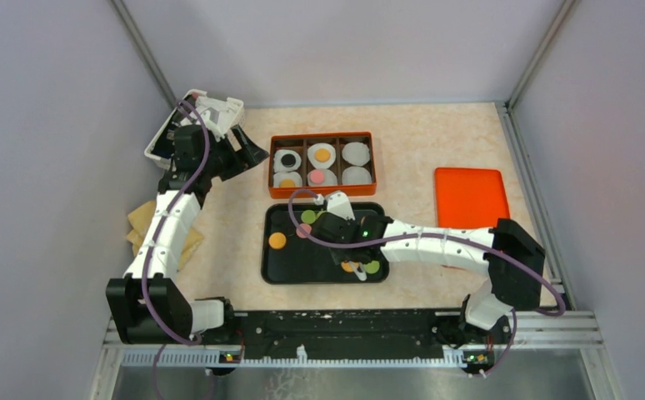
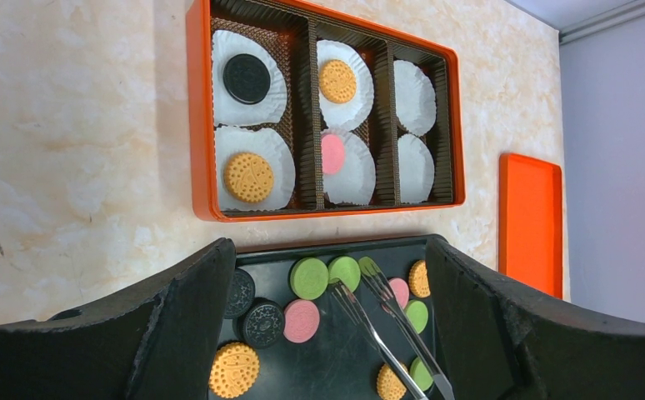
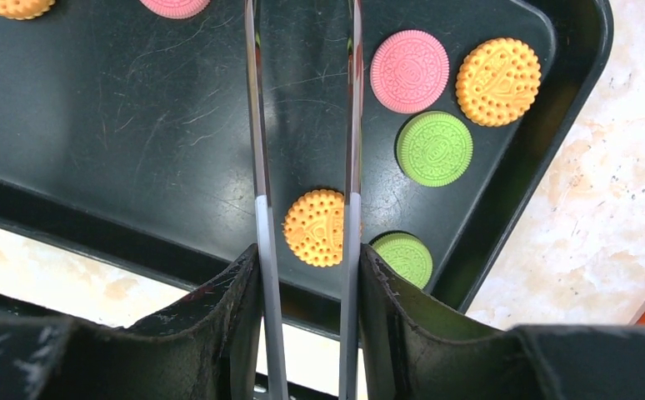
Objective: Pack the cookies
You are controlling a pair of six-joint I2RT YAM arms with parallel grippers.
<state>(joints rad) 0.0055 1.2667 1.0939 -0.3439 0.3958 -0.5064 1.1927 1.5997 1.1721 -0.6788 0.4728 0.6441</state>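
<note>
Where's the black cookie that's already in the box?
In the top view, the black cookie sits in the orange box's far-left corner, behind one orange cookie and left of another.

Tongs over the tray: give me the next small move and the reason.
Probably lower the tongs and squeeze them on the green cookie at their tips. The right tool holds them with tips apart and nothing gripped, that cookie lies right at the tips in the left wrist view, and the box has two empty liners.
</note>
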